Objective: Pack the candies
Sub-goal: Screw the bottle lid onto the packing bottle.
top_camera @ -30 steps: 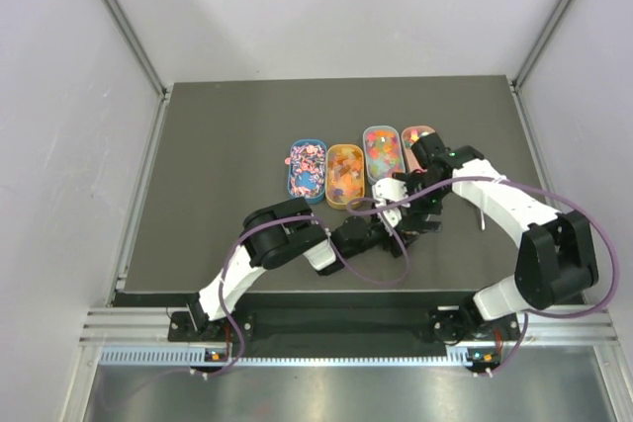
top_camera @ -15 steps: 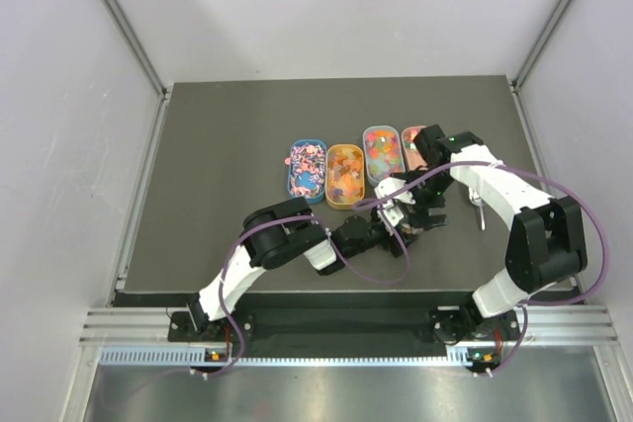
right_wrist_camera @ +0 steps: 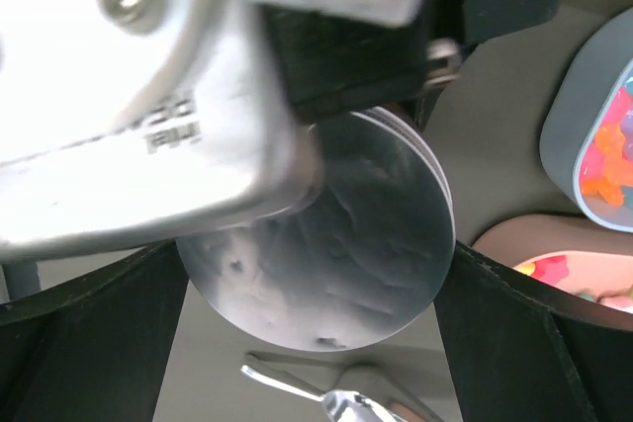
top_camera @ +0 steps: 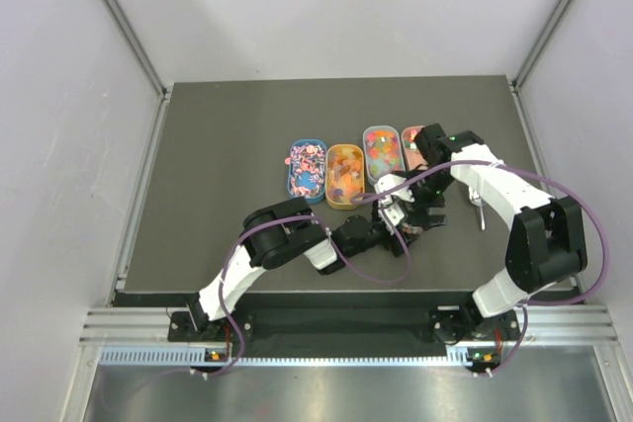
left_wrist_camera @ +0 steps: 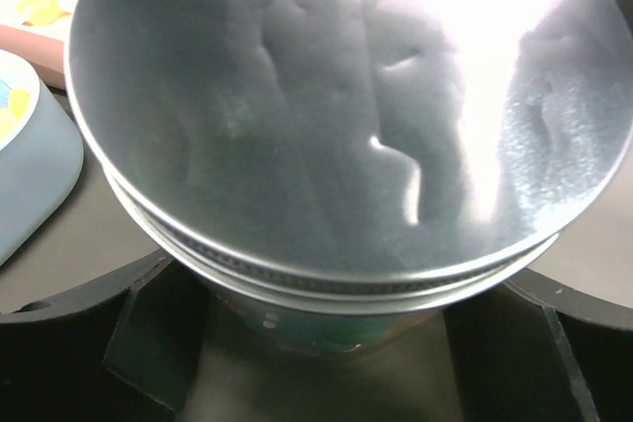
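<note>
Candies lay sorted in four oval trays set side by side at the middle of the dark table, seen from above. Just in front of them the left gripper and the right gripper stood close together, the right arm bent over from the side, with a metal scoop on the table just beyond it. From the left wrist, a silver lid filled the view, and below it the jar sat clamped between the left gripper's dark fingers; a few candies showed at the top left corner. From the right wrist, the right gripper's fingers stood wide apart, holding nothing, with the lid ahead between them and the left gripper's white body over it. Orange candies lay in a tray at the right edge, and the scoop lay below.
</note>
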Action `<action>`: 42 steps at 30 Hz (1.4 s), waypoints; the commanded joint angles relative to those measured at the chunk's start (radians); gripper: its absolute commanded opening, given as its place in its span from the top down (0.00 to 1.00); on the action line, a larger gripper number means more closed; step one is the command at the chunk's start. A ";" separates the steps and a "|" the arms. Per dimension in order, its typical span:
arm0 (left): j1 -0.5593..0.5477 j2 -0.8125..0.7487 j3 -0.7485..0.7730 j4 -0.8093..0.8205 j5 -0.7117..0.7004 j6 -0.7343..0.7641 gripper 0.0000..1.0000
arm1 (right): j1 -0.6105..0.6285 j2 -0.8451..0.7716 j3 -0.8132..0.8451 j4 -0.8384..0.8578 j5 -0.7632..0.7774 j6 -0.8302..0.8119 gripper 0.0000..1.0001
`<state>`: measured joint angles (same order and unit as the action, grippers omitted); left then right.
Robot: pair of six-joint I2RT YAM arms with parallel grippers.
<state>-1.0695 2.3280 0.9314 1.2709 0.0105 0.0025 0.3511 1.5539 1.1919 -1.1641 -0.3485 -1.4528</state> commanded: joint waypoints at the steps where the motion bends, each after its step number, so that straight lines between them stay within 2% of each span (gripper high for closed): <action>1: 0.048 0.154 -0.075 -0.677 -0.122 0.044 1.00 | 0.020 -0.020 0.000 -0.160 -0.090 0.120 0.03; 3: 0.046 0.153 -0.077 -0.676 -0.127 0.047 1.00 | 0.020 -0.038 -0.024 -0.144 -0.087 0.149 0.07; 4: 0.048 0.149 -0.077 -0.676 -0.129 0.044 1.00 | 0.022 -0.043 -0.046 -0.134 -0.089 0.164 0.15; 6: 0.046 0.149 -0.077 -0.674 -0.130 0.044 1.00 | 0.020 -0.051 -0.067 -0.121 -0.096 0.192 0.18; 7: 0.048 0.148 -0.077 -0.674 -0.130 0.044 1.00 | 0.020 -0.055 -0.089 -0.109 -0.101 0.209 0.26; 9: 0.048 0.149 -0.077 -0.674 -0.129 0.044 1.00 | 0.022 -0.064 -0.106 -0.085 -0.110 0.253 0.35; 10: 0.048 0.148 -0.078 -0.674 -0.129 0.044 1.00 | 0.022 -0.064 -0.118 -0.080 -0.116 0.270 0.47; 12: 0.048 0.149 -0.077 -0.674 -0.132 0.044 1.00 | 0.022 -0.054 -0.129 -0.065 -0.124 0.320 0.58; 13: 0.048 0.149 -0.077 -0.674 -0.133 0.042 1.00 | 0.022 -0.052 -0.152 -0.045 -0.118 0.351 0.66; 15: 0.048 0.149 -0.078 -0.673 -0.136 0.040 1.00 | 0.022 -0.051 -0.173 -0.013 -0.113 0.436 0.71; 20: 0.059 0.149 -0.075 -0.682 -0.147 0.024 1.00 | 0.022 -0.031 -0.261 0.112 -0.129 0.625 0.71; 23: 0.072 0.162 -0.057 -0.717 -0.156 0.004 1.00 | 0.026 -0.023 -0.316 0.205 -0.064 0.684 0.72; 26: 0.079 0.168 -0.054 -0.719 -0.153 0.002 1.00 | 0.020 -0.009 -0.322 0.216 -0.067 0.689 0.74; 30: 0.077 0.166 -0.055 -0.719 -0.152 0.002 1.00 | -0.029 0.002 -0.292 0.221 -0.078 0.712 0.68; 33: 0.079 0.165 -0.057 -0.713 -0.156 0.001 1.00 | -0.069 0.024 -0.288 0.224 -0.087 0.704 0.48; 34: 0.079 0.165 -0.059 -0.709 -0.155 0.002 1.00 | -0.075 0.038 -0.291 0.227 -0.090 0.701 0.01; 42: 0.079 0.172 -0.055 -0.720 -0.149 0.001 1.00 | -0.090 0.025 -0.330 0.250 -0.112 0.640 0.00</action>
<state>-1.0264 2.3455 0.9375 1.3014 0.0658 -0.0036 0.2150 1.5127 0.9615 -0.7643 -0.5293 -0.8856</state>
